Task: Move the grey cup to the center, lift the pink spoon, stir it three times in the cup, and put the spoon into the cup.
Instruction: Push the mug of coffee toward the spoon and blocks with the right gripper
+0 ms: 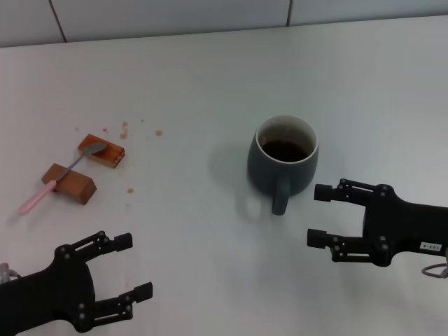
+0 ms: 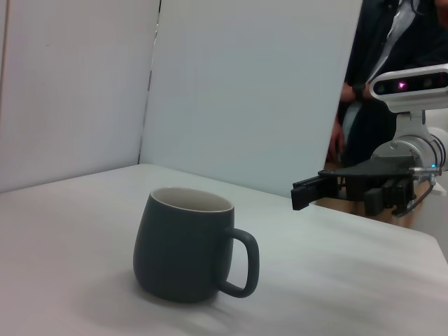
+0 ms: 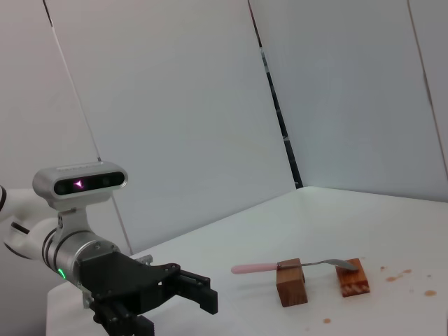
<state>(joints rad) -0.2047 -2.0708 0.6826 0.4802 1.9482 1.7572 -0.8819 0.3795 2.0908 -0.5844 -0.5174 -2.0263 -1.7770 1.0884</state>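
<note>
Grey cup: a rounded dark blue-grey ceramic mug (image 1: pixel 283 159) with a pale inner rim and dark brown liquid is stood upright on the white desk (image 1: pixel 210 77), somewhat right of the middle; its loop handle is turned toward the robot, which leaves it open to a grasp from the near side.
Pink spoon: a slim spoon (image 1: pixel 61 176) with a pale pink handle and silver bowl is laid across two brown rectangular blocks (image 1: pixel 84 170) at the left, so that its handle is held clear of the desk and can be pinched from above or the side.
Right gripper: the black right gripper (image 1: pixel 323 215) is held just beside the mug handle, apart from it, with the fingers spread and nothing grasped; it is judged to be placed for moving the cup.
Left gripper: the left gripper (image 1: pixel 133 267) is held low at the near left, well apart from the spoon, fingers released and empty.
Drops: brown liquid drops are scattered near the blocks.
Task stage: no step is judged complete.
</note>
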